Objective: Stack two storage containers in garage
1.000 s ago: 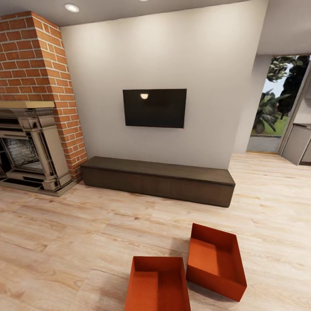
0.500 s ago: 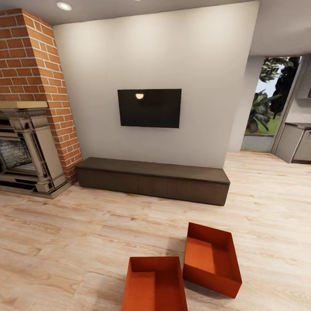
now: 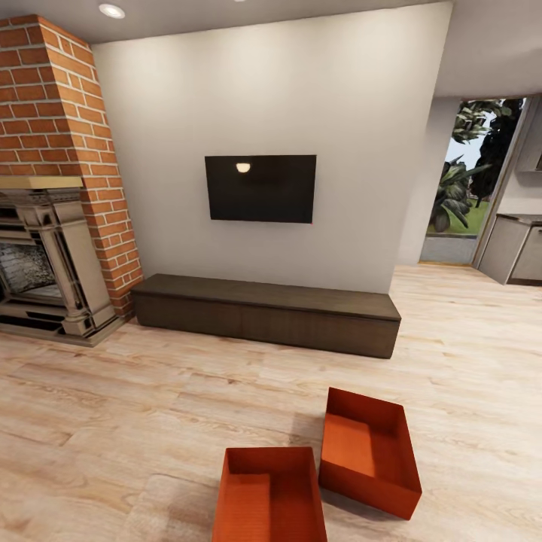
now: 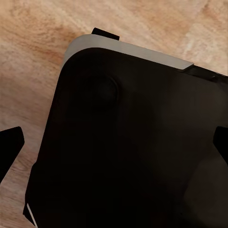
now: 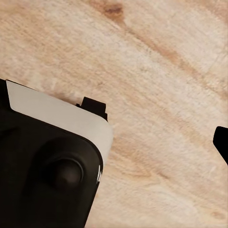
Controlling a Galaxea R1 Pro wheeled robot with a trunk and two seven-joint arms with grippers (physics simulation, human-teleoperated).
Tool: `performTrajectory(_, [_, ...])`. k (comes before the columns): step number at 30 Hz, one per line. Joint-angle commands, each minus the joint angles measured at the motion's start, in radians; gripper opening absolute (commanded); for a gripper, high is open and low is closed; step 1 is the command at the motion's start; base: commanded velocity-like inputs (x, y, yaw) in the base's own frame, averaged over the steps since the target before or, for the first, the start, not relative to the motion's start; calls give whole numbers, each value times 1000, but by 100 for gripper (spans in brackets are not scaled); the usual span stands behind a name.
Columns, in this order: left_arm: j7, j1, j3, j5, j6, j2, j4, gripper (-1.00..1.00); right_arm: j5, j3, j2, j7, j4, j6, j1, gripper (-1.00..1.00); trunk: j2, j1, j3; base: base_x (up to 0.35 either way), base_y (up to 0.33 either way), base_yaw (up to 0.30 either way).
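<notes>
Two orange bins sit on the pale wood floor (image 3: 113, 421), close in: the near bin (image 3: 269, 497) at the bottom edge, the far bin (image 3: 370, 450) just to its right, angled, corners almost meeting. Beyond them a dark cabinet (image 3: 267, 312) runs under the TV (image 3: 260, 188), with the brick fireplace (image 3: 53, 188) at left. Both wrist views look down past the robot's black base (image 4: 133, 142); how far either gripper is spread, I can't tell.

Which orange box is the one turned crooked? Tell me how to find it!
Find the long dark cabinet under the TV. On the wood floor in front of it sit two orange bins side by side. The crooked bin is the right one, nearer the cabinet, while the other bin sits straight at the picture's bottom edge.
</notes>
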Motion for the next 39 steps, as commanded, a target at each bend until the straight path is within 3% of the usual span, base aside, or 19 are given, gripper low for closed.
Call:
performTrajectory(1, [1, 0, 7, 1, -2, 0, 0, 100, -10, 8, 1, 0, 3, -6, -1, 100, -1, 0, -1, 0, 0, 0])
performTrajectory(22, [1, 0, 7, 0, -2, 0, 0, 100, -6, 11, 6, 0, 3, -5, -1, 100, -1, 0, -1, 0, 0, 0])
performTrajectory(39, [1, 0, 7, 2, -1, 1, -1, 100, -2, 15, 7, 15, 3, 10, -1, 100, -1, 0, -26, 0, 0, 0])
